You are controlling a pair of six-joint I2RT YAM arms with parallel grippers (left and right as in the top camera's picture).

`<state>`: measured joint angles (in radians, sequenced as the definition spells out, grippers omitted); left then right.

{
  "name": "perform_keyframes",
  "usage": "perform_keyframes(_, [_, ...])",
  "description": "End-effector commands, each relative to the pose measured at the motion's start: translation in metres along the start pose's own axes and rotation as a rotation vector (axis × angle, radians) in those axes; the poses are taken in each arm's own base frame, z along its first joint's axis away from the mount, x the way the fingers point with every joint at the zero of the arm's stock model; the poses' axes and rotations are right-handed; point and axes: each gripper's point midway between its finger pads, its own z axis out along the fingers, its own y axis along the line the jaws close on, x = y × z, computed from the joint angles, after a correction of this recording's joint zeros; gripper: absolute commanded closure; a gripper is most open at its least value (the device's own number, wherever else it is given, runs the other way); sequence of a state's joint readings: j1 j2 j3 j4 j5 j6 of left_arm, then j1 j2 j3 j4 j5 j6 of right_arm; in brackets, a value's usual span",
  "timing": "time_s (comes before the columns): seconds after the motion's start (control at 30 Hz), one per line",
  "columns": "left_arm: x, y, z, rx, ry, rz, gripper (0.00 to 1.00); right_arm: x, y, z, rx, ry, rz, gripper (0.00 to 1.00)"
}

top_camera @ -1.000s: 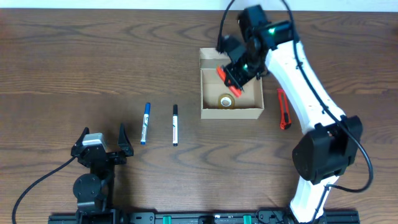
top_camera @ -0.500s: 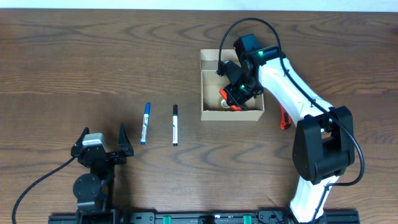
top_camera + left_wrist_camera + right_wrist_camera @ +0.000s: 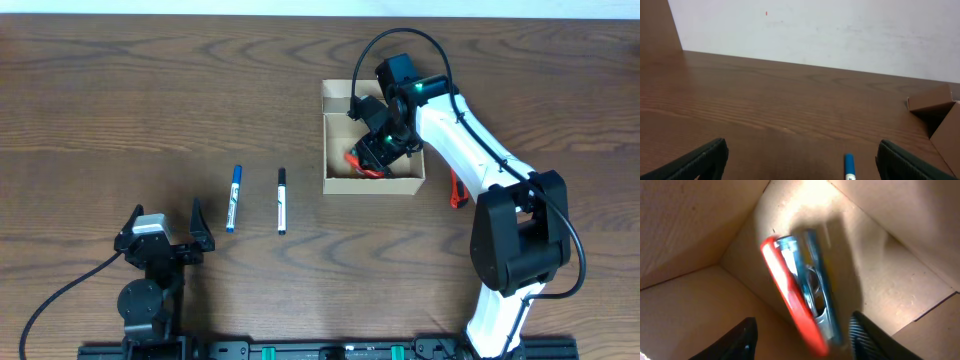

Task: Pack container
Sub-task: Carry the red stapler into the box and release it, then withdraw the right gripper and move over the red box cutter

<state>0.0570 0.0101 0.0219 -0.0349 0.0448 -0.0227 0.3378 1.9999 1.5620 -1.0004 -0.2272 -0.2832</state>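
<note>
The container [image 3: 372,183] is an open tan cardboard box with its flap lid [image 3: 336,92] at the back, standing right of the table's centre. My right gripper [image 3: 385,150] is lowered inside it. In the right wrist view its jaws [image 3: 805,339] are spread wide, and a red and metal stapler [image 3: 795,295], blurred, is between them over the box floor [image 3: 700,310]. From overhead the stapler [image 3: 357,162] shows as a red patch in the box. My left gripper [image 3: 165,235] is open and empty near the front left, jaws [image 3: 800,162] wide.
A blue marker [image 3: 233,198] and a black marker [image 3: 281,201] lie side by side left of the box. The blue marker's tip [image 3: 849,167] shows in the left wrist view. A red utility knife [image 3: 456,178] lies right of the box, partly under my right arm.
My right gripper came down into the box with the red stapler, then opened. The stapler is still between the jaws, just being released. The left arm has not moved.
</note>
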Motion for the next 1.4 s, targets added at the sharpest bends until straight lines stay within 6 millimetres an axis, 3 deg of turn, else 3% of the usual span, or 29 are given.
perform_keyframes(0.0, [0.017, 0.005, 0.001, -0.023, 0.050, 0.001, 0.05, -0.002, -0.001, -0.007, 0.009, -0.019, -0.003, 0.47])
perform_keyframes(0.13, [0.017, 0.005, 0.001, -0.023, 0.050, 0.001, 0.05, -0.004, -0.003, -0.008, 0.020, -0.025, -0.003, 0.49])
perform_keyframes(0.27, [0.017, 0.005, 0.001, -0.023, 0.050, 0.001, 0.05, -0.016, -0.017, -0.027, 0.101, -0.048, 0.038, 0.47])
perform_keyframes(0.37, [0.017, 0.005, 0.001, -0.023, 0.050, 0.001, 0.05, -0.034, -0.038, -0.065, 0.213, -0.098, 0.089, 0.44])
perform_keyframes(0.47, [0.017, 0.005, 0.001, -0.023, 0.050, 0.001, 0.05, -0.043, -0.072, -0.121, 0.388, -0.148, 0.186, 0.37])
perform_keyframes(0.57, [0.017, 0.005, 0.001, -0.023, 0.050, 0.001, 0.05, -0.033, -0.099, -0.166, 0.474, -0.174, 0.287, 0.35])
perform_keyframes(0.67, [0.017, 0.005, 0.001, -0.023, 0.050, 0.001, 0.05, -0.007, -0.123, -0.184, 0.485, -0.151, 0.399, 0.32])
perform_keyframes(0.8, [0.017, 0.005, 0.001, -0.023, 0.050, 0.001, 0.05, 0.036, -0.153, -0.192, 0.481, -0.088, 0.548, 0.30])
perform_keyframes(0.93, [0.017, 0.005, 0.001, -0.023, 0.050, 0.001, 0.05, 0.064, -0.171, -0.195, 0.404, -0.078, 0.661, 0.29])
perform_keyframes(1.07, [0.017, 0.005, 0.001, -0.023, 0.050, 0.001, 0.05, 0.073, -0.175, -0.186, 0.313, -0.087, 0.693, 0.29])
perform_keyframes(1.17, [0.017, 0.005, 0.001, -0.023, 0.050, 0.001, 0.05, 0.081, -0.173, -0.164, 0.279, -0.042, 0.690, 0.29])
perform_keyframes(1.37, [0.017, 0.005, 0.001, -0.023, 0.050, 0.001, 0.05, 0.092, -0.154, -0.100, 0.165, 0.044, 0.619, 0.28])
